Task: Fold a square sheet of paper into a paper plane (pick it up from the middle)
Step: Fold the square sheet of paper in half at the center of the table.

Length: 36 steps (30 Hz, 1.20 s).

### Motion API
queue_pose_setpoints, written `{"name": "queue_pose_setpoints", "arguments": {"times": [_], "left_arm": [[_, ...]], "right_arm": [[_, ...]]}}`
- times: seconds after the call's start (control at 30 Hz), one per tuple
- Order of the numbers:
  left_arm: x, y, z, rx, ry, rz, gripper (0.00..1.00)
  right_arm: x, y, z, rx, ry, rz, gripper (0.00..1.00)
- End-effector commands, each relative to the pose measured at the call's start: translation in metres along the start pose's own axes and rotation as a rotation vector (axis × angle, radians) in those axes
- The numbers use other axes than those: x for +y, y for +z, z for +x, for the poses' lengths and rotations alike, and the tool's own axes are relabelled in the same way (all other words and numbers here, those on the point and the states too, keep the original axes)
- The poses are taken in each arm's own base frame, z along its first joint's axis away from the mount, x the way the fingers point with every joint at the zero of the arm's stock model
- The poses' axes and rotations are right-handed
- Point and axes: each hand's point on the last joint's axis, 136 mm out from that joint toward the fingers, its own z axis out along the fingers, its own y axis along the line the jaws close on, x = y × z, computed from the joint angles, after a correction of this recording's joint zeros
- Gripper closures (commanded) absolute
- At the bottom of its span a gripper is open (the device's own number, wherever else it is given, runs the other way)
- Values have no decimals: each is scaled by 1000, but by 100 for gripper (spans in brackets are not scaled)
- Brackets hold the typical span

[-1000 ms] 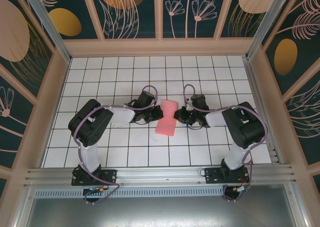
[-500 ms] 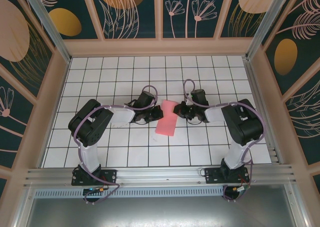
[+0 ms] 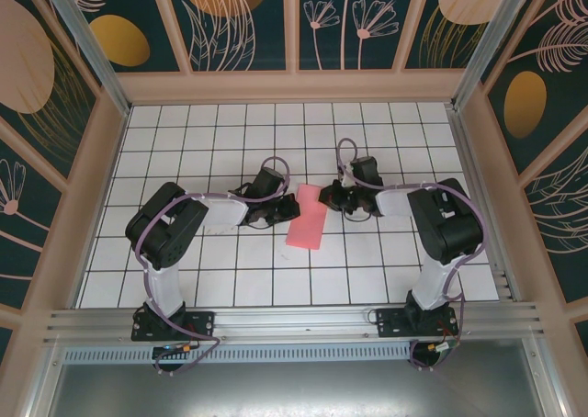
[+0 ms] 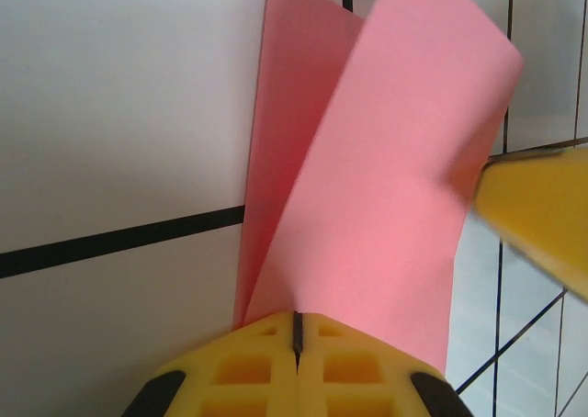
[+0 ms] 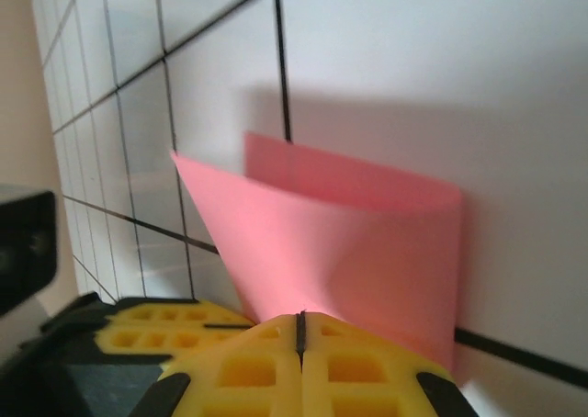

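The square sheet of paper [image 3: 306, 218] is pink-red and lies folded over into a long strip on the white grid table, between both arms. My left gripper [image 3: 288, 213] is shut on its left long edge; in the left wrist view the two layers of the paper [image 4: 367, 187] fan out from the closed yellow jaws [image 4: 297, 330]. My right gripper [image 3: 324, 197] is shut on the strip's far right corner; in the right wrist view the upper layer of the paper [image 5: 349, 242] curls up from the jaws [image 5: 299, 330] above the lower layer.
The table [image 3: 202, 141] is white tiles with black lines, walled by a wooden frame [image 3: 294, 86]. The right gripper's yellow finger [image 4: 542, 215] shows at the paper's edge in the left wrist view. The left gripper's yellow fingers [image 5: 138, 321] show low left in the right wrist view.
My right gripper has slid toward the far end of the paper strip, and the raised upper layer has come down flatter. The left gripper has stayed in place.
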Motion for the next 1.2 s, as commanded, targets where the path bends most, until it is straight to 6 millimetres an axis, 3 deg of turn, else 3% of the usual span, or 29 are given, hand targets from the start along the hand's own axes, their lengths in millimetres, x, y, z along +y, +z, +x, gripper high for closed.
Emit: {"name": "queue_pose_setpoints", "arguments": {"times": [0.0, 0.37, 0.47, 0.6, 0.7, 0.93, 1.17], "left_arm": [[54, 8, 40, 116, -39, -178, 100], [56, 8, 41, 120, -38, -182, 100], [55, 8, 42, 122, -36, -181, 100], [56, 8, 42, 122, -36, -183, 100], [56, 8, 42, 123, -36, -182, 100], [55, 7, 42, 120, -36, -181, 100], [55, 7, 42, 120, -33, -182, 100]], "right_arm": [[5, -5, -9, -5, -18, -15, 100], [-48, 9, 9, 36, 90, 89, 100], [-36, 5, 2, 24, 77, 62, 100], [0, -5, -20, -10, 25, -12, 100], [8, -9, -31, -25, 18, -28, 100], [-9, 3, -30, -2, 52, -6, 100], [-44, 13, -15, 14, 108, 73, 100]]}}
